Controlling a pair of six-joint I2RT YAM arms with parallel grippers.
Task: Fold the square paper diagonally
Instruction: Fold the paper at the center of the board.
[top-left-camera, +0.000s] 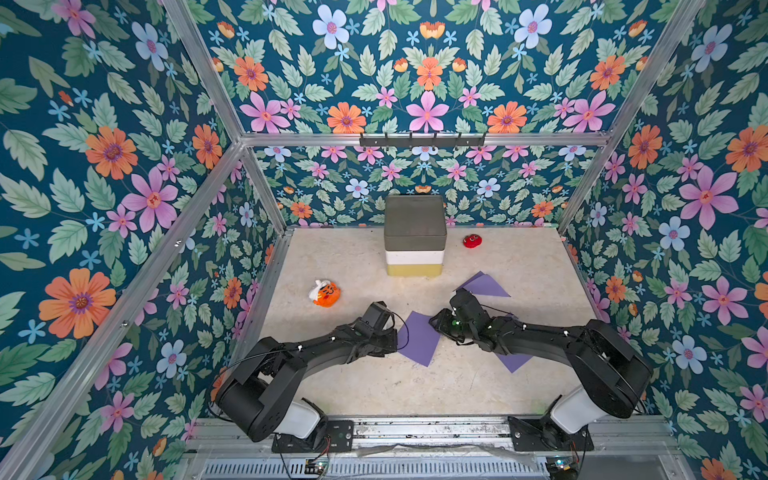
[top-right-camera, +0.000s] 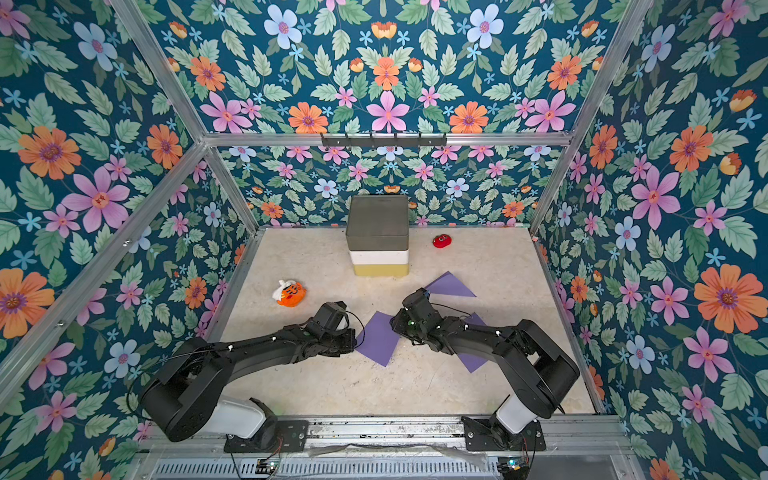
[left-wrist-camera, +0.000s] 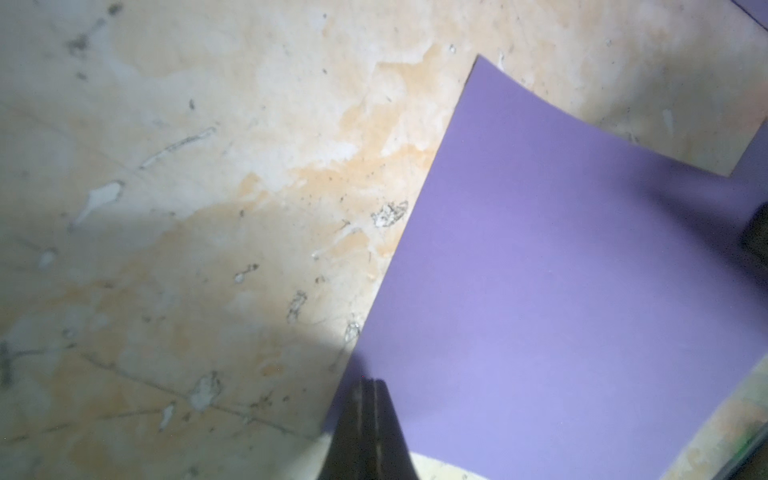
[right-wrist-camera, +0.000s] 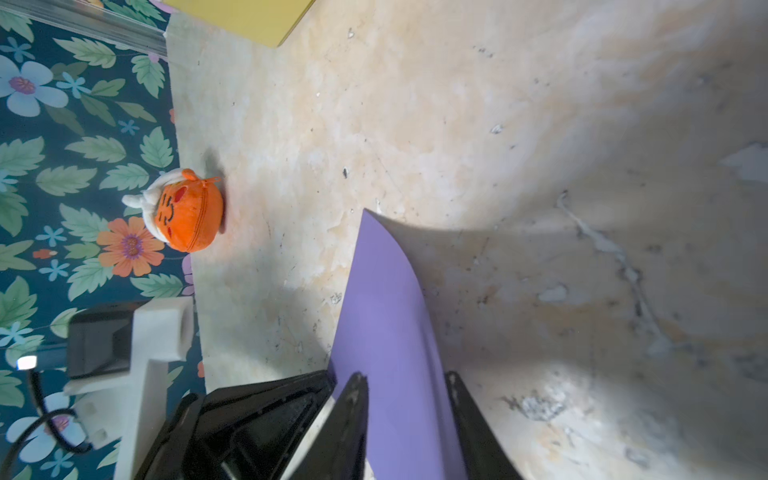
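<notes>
The square purple paper (top-left-camera: 417, 338) (top-right-camera: 378, 338) lies mid-table between both arms. My left gripper (top-left-camera: 395, 340) (left-wrist-camera: 370, 384) is shut, its tips resting on top of the paper (left-wrist-camera: 561, 291) close to its near left corner; the sheet is not between the fingers. My right gripper (top-left-camera: 435, 322) (right-wrist-camera: 405, 380) is at the opposite, right corner with its jaws apart. That corner of the paper (right-wrist-camera: 382, 299) runs between the two fingers, raised off the table and curved. The corner itself is hidden behind the gripper in both top views.
A folded purple triangle (top-left-camera: 484, 286) lies behind the right gripper, and another purple sheet (top-left-camera: 513, 360) pokes out under the right arm. A stack of grey, white and yellow boxes (top-left-camera: 414, 235) stands at the back. An orange plush (top-left-camera: 326, 293) sits left, a red one (top-left-camera: 472, 240) back right.
</notes>
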